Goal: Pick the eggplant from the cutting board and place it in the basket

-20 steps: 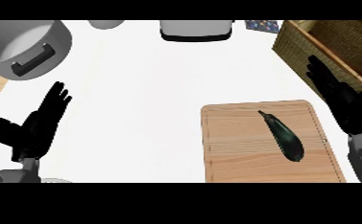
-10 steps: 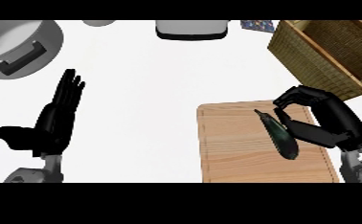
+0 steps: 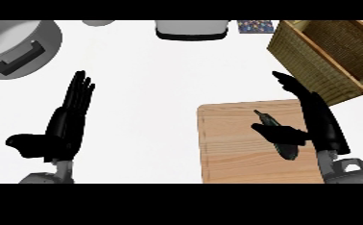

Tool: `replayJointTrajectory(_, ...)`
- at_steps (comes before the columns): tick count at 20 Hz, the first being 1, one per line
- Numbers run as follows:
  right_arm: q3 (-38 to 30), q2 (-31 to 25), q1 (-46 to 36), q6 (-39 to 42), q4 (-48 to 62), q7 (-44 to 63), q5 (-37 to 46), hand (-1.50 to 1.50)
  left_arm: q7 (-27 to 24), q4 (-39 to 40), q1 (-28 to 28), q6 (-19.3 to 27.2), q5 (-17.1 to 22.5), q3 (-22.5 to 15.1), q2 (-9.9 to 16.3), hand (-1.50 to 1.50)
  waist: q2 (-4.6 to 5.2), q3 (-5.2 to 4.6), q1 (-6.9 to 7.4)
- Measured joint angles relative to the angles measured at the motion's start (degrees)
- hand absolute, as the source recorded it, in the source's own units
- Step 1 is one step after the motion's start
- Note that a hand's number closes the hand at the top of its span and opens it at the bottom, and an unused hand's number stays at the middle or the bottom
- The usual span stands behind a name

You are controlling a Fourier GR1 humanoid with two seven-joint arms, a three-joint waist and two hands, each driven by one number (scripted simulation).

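Eggplant point(image 3: 275, 132), lying on the cutting board point(image 3: 230, 147) near right: right hand point(image 3: 315, 118), curled over it a moment ago, is now straightening, thumb crossing it, grasp not yet closed; basket point(image 3: 319, 58) waiting far right; left hand point(image 3: 67, 118) resting spread.

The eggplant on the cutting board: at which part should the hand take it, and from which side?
Probably around the thick middle of the eggplant, closing across its width from above. It lies flat and slanted on the cutting board, stem towards the far edge, and the right hand is already alongside it.
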Motion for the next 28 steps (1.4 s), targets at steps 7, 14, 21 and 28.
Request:
replayJointTrajectory(7,0.65,-12.31,-9.25,15.88,-2.11,22.97,5.02,-1.50,0.80,-0.95,-0.17,1.19,-1.36,-1.09,-0.71,0.00,0.08,-0.15,0.58)
replayJointTrajectory(14,-0.49,-16.63,-18.46,30.56,-3.56,31.41,-11.47,-1.50,1.04,-1.41,-0.25,1.58,-2.15,-1.27,-1.10,0.00,0.30,0.01,0.88)
replayJointTrajectory(21,2.70,-15.52,-25.90,32.83,1.30,34.92,-19.62,-1.50,0.92,-0.60,-0.94,0.81,-2.18,-0.76,-1.51,0.00,0.57,0.11,1.09)
replayJointTrajectory(28,7.82,-16.74,-27.24,34.21,5.68,34.91,-19.07,-1.50,1.59,-1.49,-0.31,1.31,-3.01,-1.09,-2.22,0.00,0.54,0.20,0.81)
